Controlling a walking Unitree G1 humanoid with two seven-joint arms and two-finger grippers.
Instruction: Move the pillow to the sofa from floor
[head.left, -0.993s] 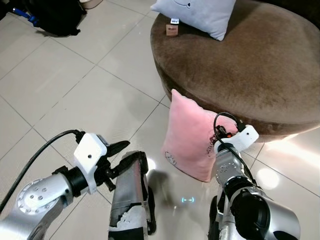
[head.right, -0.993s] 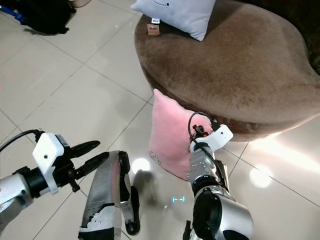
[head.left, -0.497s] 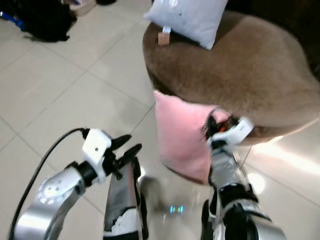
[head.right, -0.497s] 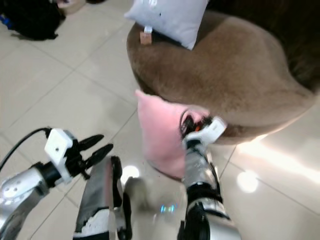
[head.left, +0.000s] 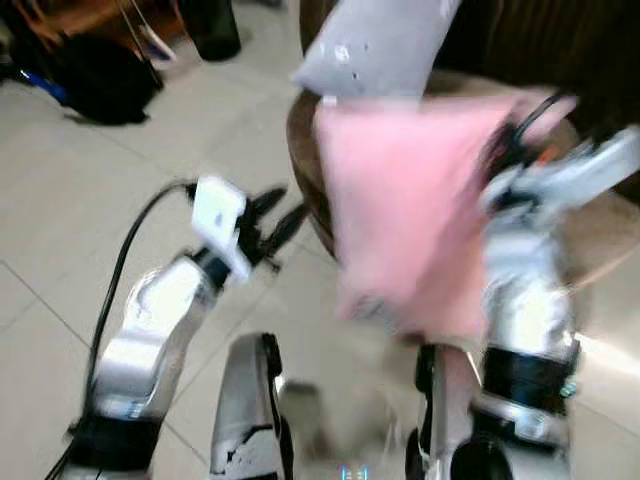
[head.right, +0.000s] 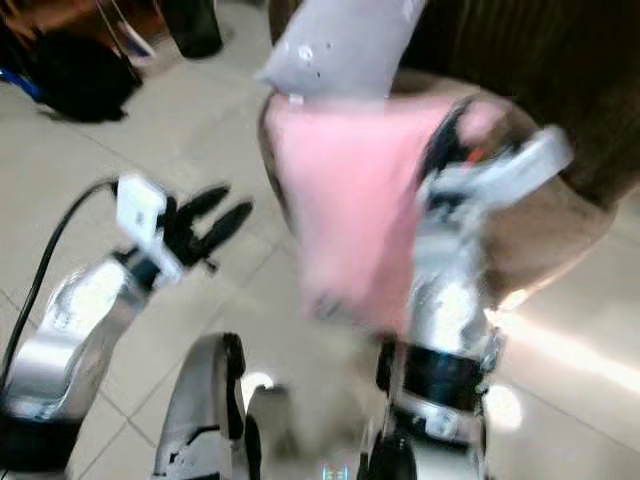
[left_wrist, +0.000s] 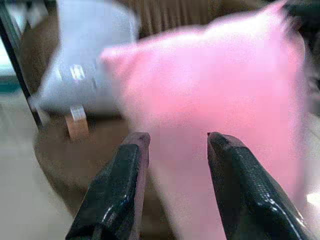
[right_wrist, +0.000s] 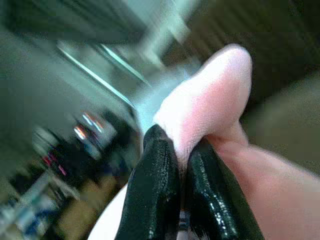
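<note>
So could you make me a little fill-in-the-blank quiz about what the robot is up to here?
1. The right gripper is pinching a corner of the soft ____ pillow.
2. The left gripper holds ____, its fingers spread.
3. A pale ____ cushion sits on the round brown plush sofa.

Missing words: pink; nothing; grey

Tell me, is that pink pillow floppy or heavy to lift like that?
Probably soft: the right gripper pinches just one corner of the pink pillow, and the fabric bunches between its fingers. Likely light too, since it hangs off that single pinch. It may swing; the views are blurred.
</note>
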